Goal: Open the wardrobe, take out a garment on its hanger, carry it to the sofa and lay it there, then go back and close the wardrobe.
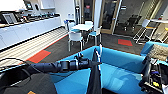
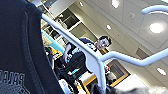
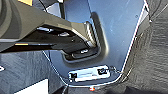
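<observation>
My left arm reaches in from the left, and the left gripper [image 1: 96, 63] is shut on the thin white hanger [image 1: 100, 53]. The black garment [image 1: 94, 77] hangs straight down from the hanger, over the seat of the bright blue sofa [image 1: 122, 75]. In the left wrist view the garment [image 2: 20, 47] is a dark mass with printed lettering beside the hanger's white bars [image 2: 98, 61]. My right arm [image 1: 151, 75] hangs low over my own base. The wardrobe is out of view.
A white table with white chairs [image 1: 81, 28] stands beyond the sofa on dark carpet with red patches. A long white counter [image 1: 27, 28] runs along the left wall. A grey cushion [image 1: 158, 52] lies on a second blue seat at the right. A person [image 2: 83, 50] shows in the left wrist view.
</observation>
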